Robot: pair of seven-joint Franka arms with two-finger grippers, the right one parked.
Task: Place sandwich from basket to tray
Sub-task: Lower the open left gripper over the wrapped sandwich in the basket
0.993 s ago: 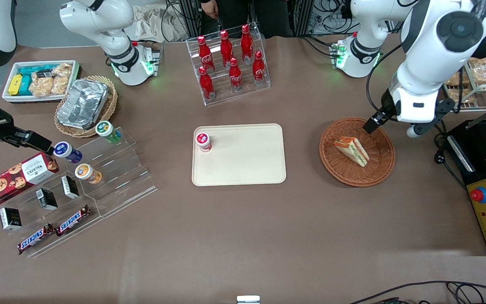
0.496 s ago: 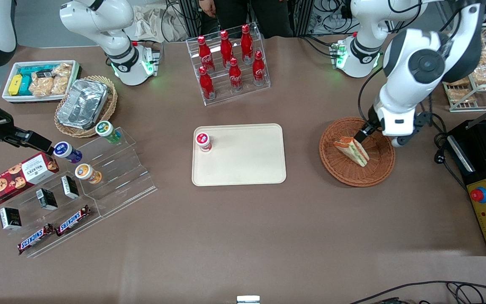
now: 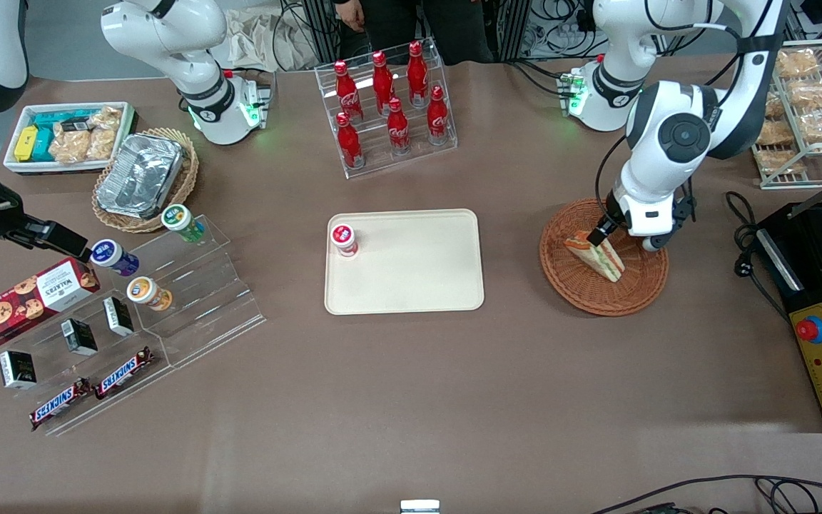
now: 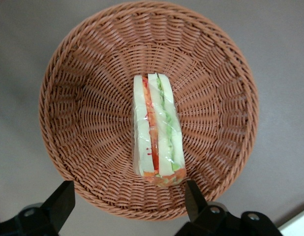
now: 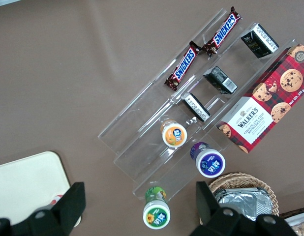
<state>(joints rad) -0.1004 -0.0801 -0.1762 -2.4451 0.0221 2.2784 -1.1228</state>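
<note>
Sandwich (image 4: 157, 129) lies in the basket (image 3: 582, 285), right of the tray (image 3: 411, 285) in the front picture. My gripper (image 4: 128, 202) hangs open above it, fingers (image 4: 61, 201) wide apart. My arm hides part of the basket rim. I have come lower and closer since before.

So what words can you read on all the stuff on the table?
"SNICKERS": on both candy bars.
"WALKERS CHOCOLATE CHUNK": on the red cookie box.
"Coca-Cola" script: on the red bottles, barely readable.
Cup lids and small black boxes: print too small to read.
The sandwich in the basket has no words; the gripper hangs over it, jaws open.
</note>
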